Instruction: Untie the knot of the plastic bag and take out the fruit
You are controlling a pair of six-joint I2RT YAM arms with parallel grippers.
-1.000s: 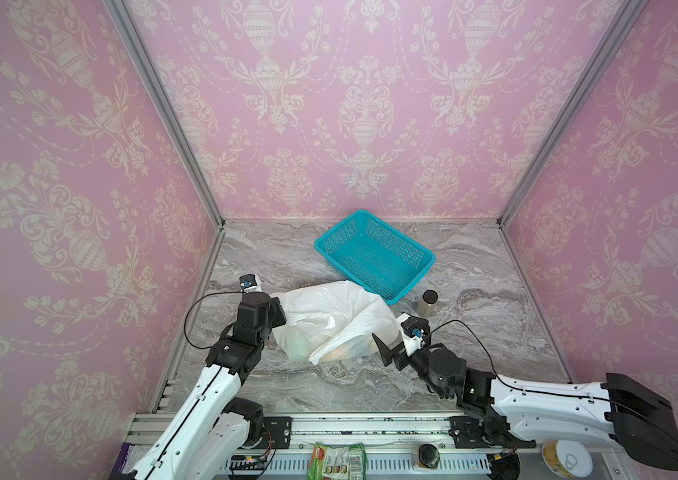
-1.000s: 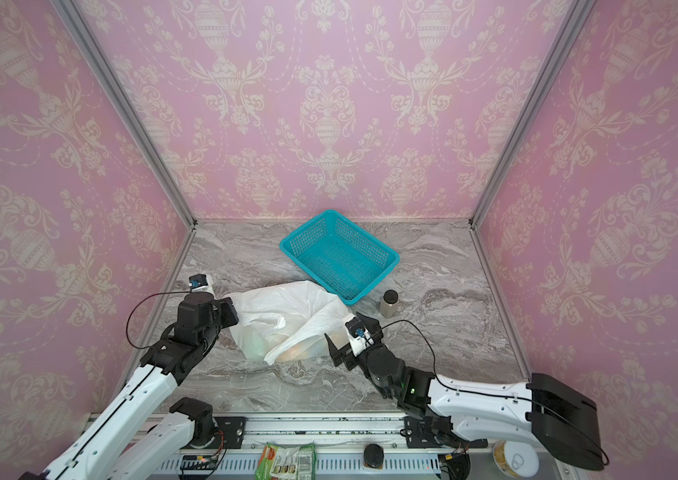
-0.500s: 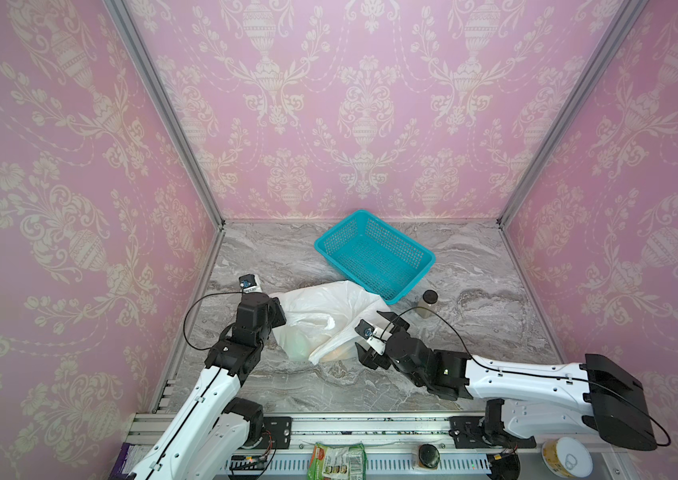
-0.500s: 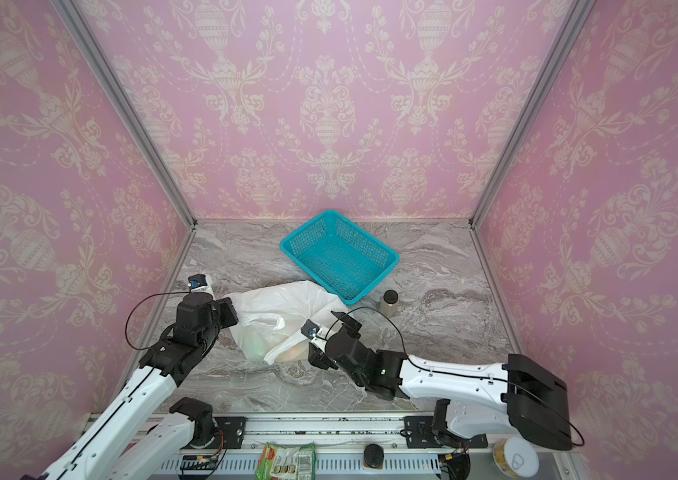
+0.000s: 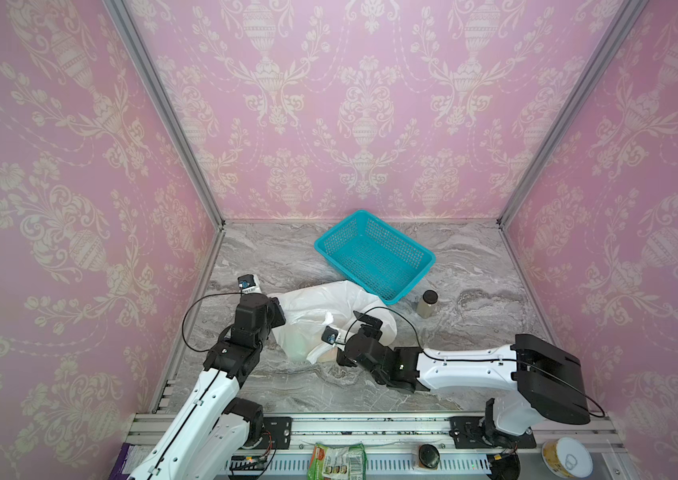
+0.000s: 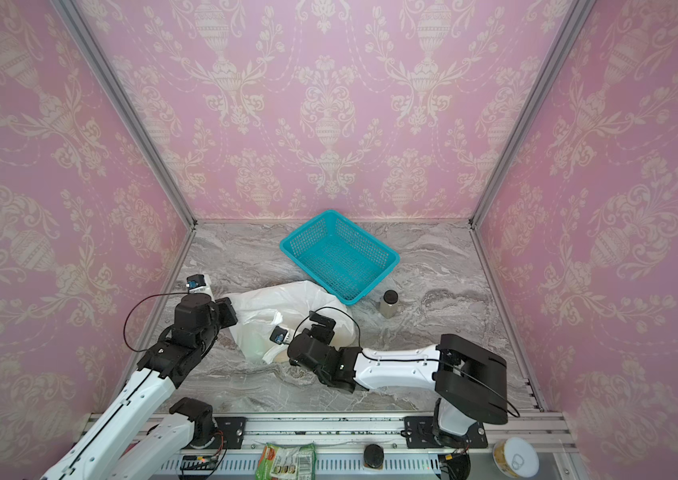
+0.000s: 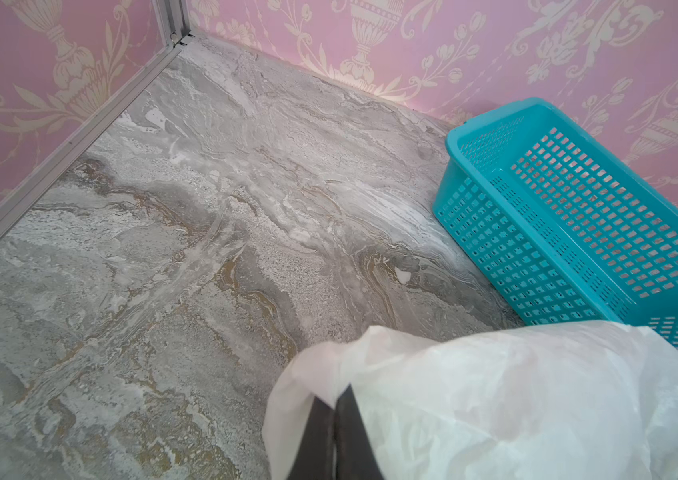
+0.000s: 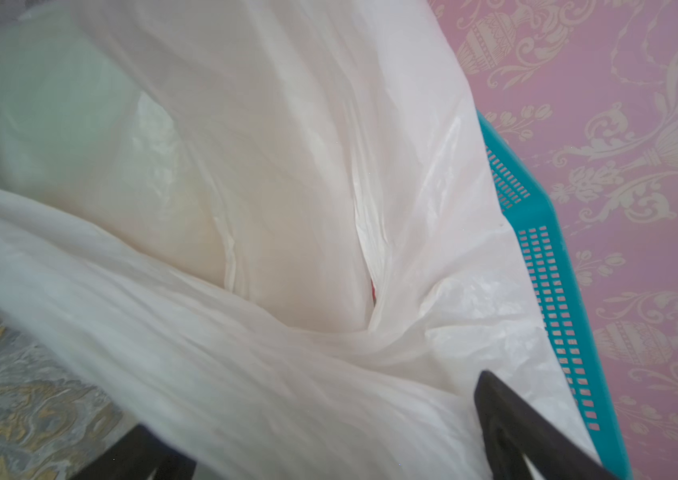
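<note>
plastic bag (image 5: 320, 303), 7 o'clock of teal basket (image 5: 339, 232) | left gripper (image 7: 335, 399) clenched on its edge | right gripper (image 8: 314, 403) gaping over a fold, shifted toward 9 o'clock since earlier

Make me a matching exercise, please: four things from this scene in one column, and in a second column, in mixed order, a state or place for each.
Column one:
1. left gripper
2. right gripper
3. teal basket
4. dark-lidded jar

Column two:
a. open, with plastic bag film between its fingers
b. empty, at the rear
c. shut on the plastic bag
d. upright, just right of the basket's near corner

Pairs: 1-c, 2-a, 3-b, 4-d.
</note>
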